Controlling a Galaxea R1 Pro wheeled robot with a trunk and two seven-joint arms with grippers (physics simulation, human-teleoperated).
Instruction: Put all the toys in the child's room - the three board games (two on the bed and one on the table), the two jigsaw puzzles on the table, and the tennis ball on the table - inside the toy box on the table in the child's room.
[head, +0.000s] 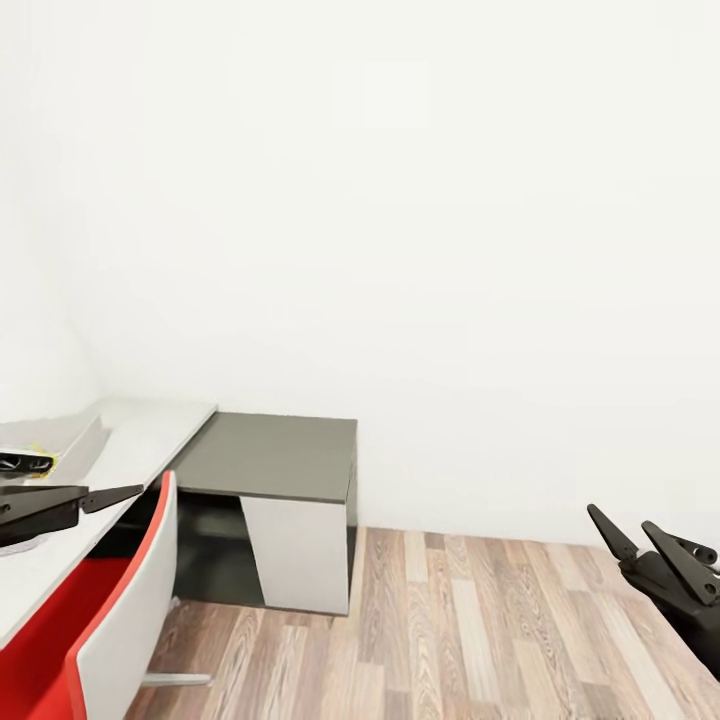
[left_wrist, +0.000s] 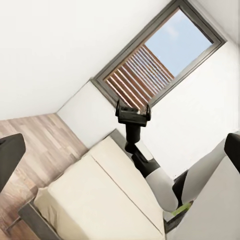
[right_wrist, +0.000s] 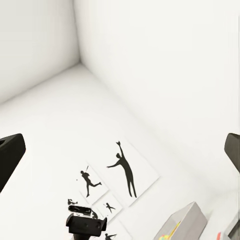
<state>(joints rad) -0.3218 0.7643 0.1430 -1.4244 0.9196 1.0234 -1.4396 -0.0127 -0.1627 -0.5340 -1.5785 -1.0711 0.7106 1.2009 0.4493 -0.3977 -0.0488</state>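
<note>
Head view: left gripper (head: 125, 494) at 9 o'clock, fingers level over the table (head: 140, 440); gap hidden, grasp cannot be told. Right gripper (head: 640, 540) at 4 o'clock over the floor (head: 480, 630), fingers splayed, empty. Toy box (head: 70, 438) at 9 o'clock on table. Left wrist view: bed (left_wrist: 95, 200) bare.

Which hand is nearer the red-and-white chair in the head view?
Left. The left hand hangs over the table's edge, just above the chair. The right hand is far across the wood floor.
</note>
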